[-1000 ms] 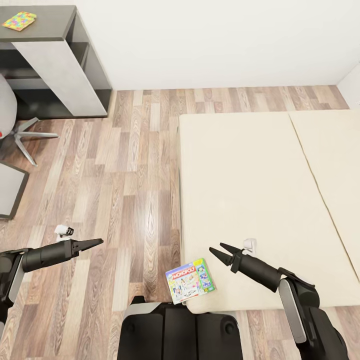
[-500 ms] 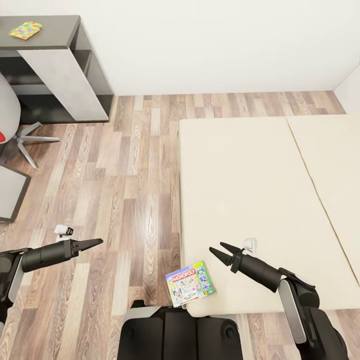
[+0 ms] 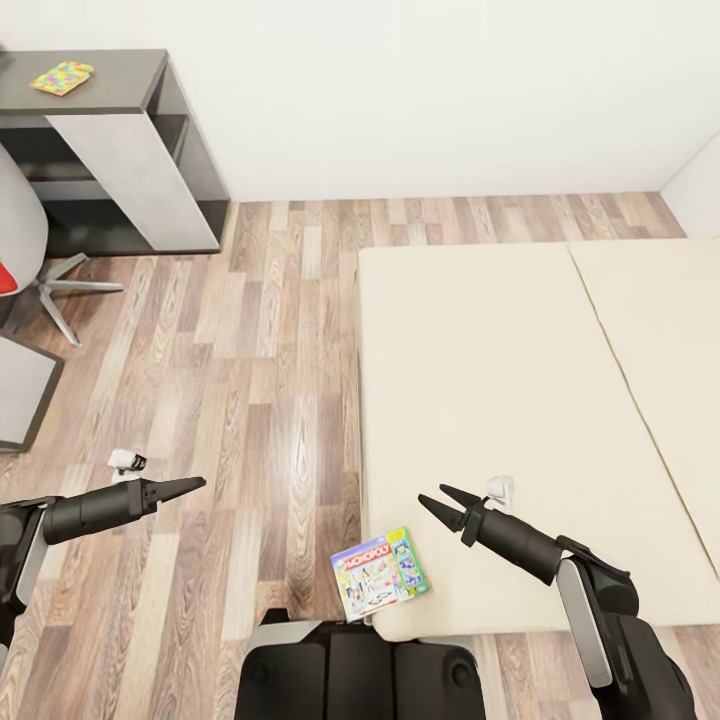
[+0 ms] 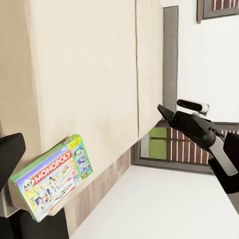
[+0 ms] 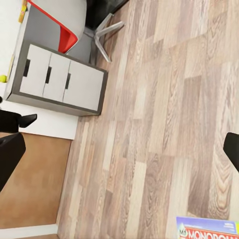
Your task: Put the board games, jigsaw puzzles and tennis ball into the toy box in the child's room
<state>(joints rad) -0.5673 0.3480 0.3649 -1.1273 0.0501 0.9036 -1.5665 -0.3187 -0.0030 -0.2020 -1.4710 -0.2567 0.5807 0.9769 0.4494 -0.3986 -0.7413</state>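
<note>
A white-blue board game (image 3: pixel 380 573) with a green edge and "Monopoly" print lies on the near corner of the beige bed (image 3: pixel 520 400), overhanging its edge; the left wrist view has it as board game (image 4: pixel 52 177). My right gripper (image 3: pixel 440 500) hangs open over the bed just right of the box. My left gripper (image 3: pixel 190 486) is over the wood floor to the box's left, its fingers wide apart in the wrist view. One jigsaw puzzle (image 3: pixel 62 77) lies on the dark grey part of the table (image 3: pixel 110 70). A tiny yellow-green tennis ball (image 5: pixel 4 78) sits on the white table above its drawers (image 5: pixel 59 82). The toy box is out of view.
A swivel chair (image 3: pixel 25 265) with a red seat and star base stands at the left by the table. A grey panel (image 3: pixel 20 390) juts in from the left edge. Wood floor (image 3: pixel 260 350) runs between table and bed, and a white wall closes the far side.
The whole head view has shifted, so table, wall line and bed sit a little lower in the picture. Both arms hold the same pose and the board game has not moved on the bed.
</note>
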